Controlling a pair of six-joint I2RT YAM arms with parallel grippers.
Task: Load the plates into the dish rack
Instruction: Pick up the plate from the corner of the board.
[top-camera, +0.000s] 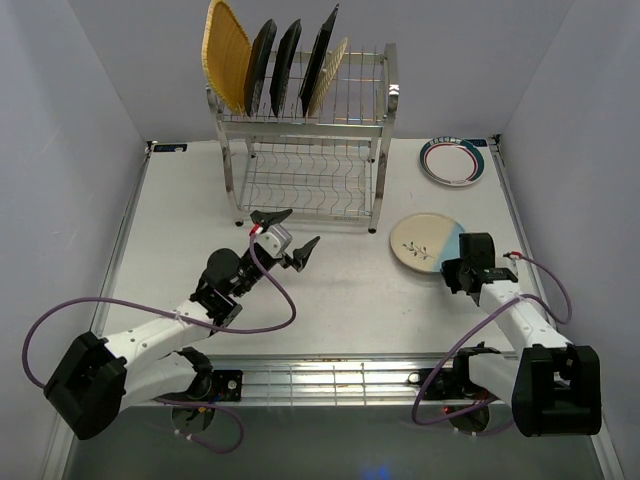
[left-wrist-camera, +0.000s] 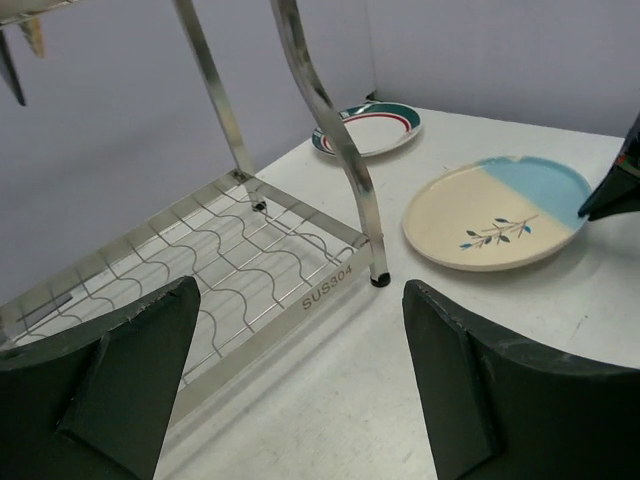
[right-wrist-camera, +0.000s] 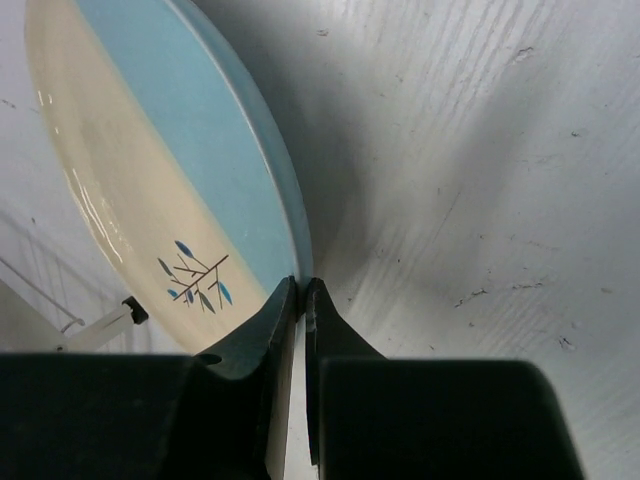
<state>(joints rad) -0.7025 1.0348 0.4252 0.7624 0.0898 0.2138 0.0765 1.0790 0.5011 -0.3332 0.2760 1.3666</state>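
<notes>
The dish rack (top-camera: 300, 150) stands at the back of the table, with several plates upright in its top tier: a woven orange one (top-camera: 226, 55), black ones (top-camera: 287, 62) and a paler one (top-camera: 331, 75). A cream-blue round plate (top-camera: 425, 243) lies tilted on the table to the rack's right. My right gripper (right-wrist-camera: 302, 285) is shut on the blue part of this plate's (right-wrist-camera: 150, 150) rim. A teal-rimmed white plate (top-camera: 453, 160) lies at the back right. My left gripper (top-camera: 292, 232) is open and holds nothing, just in front of the rack's lower shelf (left-wrist-camera: 230, 250).
The rack's front right post (left-wrist-camera: 340, 140) and its foot stand between my left gripper (left-wrist-camera: 300, 300) and the cream-blue plate (left-wrist-camera: 490, 215). Cables loop beside both arm bases. Side walls close in the table left and right.
</notes>
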